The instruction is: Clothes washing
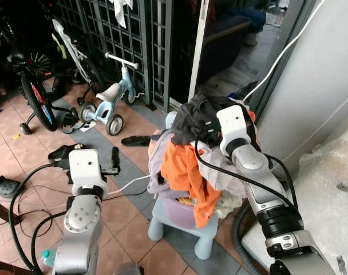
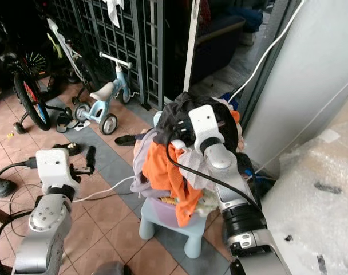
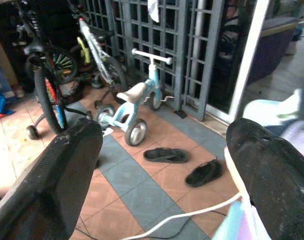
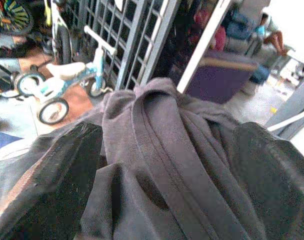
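**Laundry still heaped, grasp about to start**

Tiled floor [image 1: 25, 143] by a gate: clothes pile [image 1: 188, 166] sits in a basin on a small stool [image 1: 185, 226]. Left gripper [image 3: 162, 165] spread, empty, aside. Right gripper [image 4: 167, 165] straddles dark garment [image 4: 157, 150], fingers unclosed. Washing seemingly hasn't begun.

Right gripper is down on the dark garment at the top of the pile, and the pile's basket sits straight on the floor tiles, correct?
Not quite. The right gripper is on the dark garment atop the pile, but the basket sits on a small pale blue stool, not on the tiles. The left eye view shows it.
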Robot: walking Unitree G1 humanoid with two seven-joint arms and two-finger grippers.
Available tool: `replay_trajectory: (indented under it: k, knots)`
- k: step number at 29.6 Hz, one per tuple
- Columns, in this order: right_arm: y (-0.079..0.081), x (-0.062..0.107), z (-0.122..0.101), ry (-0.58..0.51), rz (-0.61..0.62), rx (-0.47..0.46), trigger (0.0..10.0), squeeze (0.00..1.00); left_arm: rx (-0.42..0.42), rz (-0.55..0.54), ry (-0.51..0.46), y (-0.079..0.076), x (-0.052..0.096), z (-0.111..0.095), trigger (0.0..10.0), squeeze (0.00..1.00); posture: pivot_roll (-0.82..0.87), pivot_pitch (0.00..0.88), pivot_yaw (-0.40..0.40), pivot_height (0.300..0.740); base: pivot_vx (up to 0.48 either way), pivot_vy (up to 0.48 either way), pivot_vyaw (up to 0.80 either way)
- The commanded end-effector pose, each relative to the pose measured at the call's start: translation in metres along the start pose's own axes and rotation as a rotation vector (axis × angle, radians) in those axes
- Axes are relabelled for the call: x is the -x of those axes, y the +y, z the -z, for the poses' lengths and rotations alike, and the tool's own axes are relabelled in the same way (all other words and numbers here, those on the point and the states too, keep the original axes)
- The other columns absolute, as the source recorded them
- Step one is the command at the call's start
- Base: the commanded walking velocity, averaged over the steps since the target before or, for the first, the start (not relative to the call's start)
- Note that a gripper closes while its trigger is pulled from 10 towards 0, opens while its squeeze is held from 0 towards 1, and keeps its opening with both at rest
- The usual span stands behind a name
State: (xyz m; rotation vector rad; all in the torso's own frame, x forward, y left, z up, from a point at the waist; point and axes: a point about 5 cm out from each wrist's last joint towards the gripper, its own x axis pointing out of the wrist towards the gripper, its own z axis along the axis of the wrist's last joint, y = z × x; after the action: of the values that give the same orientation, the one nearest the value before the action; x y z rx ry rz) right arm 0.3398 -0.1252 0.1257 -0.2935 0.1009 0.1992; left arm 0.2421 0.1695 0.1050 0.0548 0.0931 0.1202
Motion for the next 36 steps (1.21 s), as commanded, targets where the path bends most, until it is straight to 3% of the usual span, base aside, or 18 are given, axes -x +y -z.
replay_trajectory:
  k: [1,8,9,10,22,26,29,36]
  knots:
    - [-0.008,-0.002,0.005,0.043,0.029,0.012,10.0,0.00,-0.001,0.013,-0.016,-0.002,-0.001,-0.003,10.0,0.00,-0.01,0.000,-0.029,0.740,0.262,0.000,0.00]
    - [-0.008,-0.002,0.016,0.110,0.031,-0.015,9.7,0.00,0.006,0.017,-0.017,-0.003,-0.001,-0.002,10.0,0.00,0.00,0.000,-0.032,0.740,0.292,0.000,0.00]
    - [-0.008,-0.002,0.017,0.113,0.029,-0.031,7.1,0.00,0.019,0.014,-0.012,-0.004,0.000,-0.002,10.0,0.00,0.00,0.000,-0.035,0.740,0.259,0.000,0.00]
    - [-0.007,-0.002,0.019,0.129,0.019,-0.051,0.0,0.00,0.024,0.011,-0.015,-0.004,0.000,-0.002,10.0,0.00,0.00,0.000,-0.035,0.740,0.000,0.000,0.00]
    - [0.020,0.006,0.033,0.230,-0.191,-0.173,0.0,0.00,0.012,0.017,-0.004,-0.004,0.001,-0.001,10.0,0.00,0.00,0.000,-0.030,0.740,0.000,0.000,0.00]
    - [0.025,0.007,0.036,0.255,-0.219,-0.231,0.0,0.00,0.014,0.023,-0.002,-0.005,0.000,-0.001,10.0,0.00,0.00,0.000,-0.028,0.740,0.000,0.000,0.00]
    - [0.031,0.009,0.035,0.268,-0.256,-0.344,0.0,0.00,0.032,0.029,0.008,-0.006,0.000,0.000,10.0,0.00,0.00,0.000,-0.028,0.740,0.000,0.000,0.00]
    - [0.034,0.006,0.034,0.260,-0.230,-0.406,0.0,0.00,0.065,0.060,0.038,-0.010,0.001,0.004,10.0,0.00,0.00,0.000,-0.001,0.740,0.000,0.000,0.00]
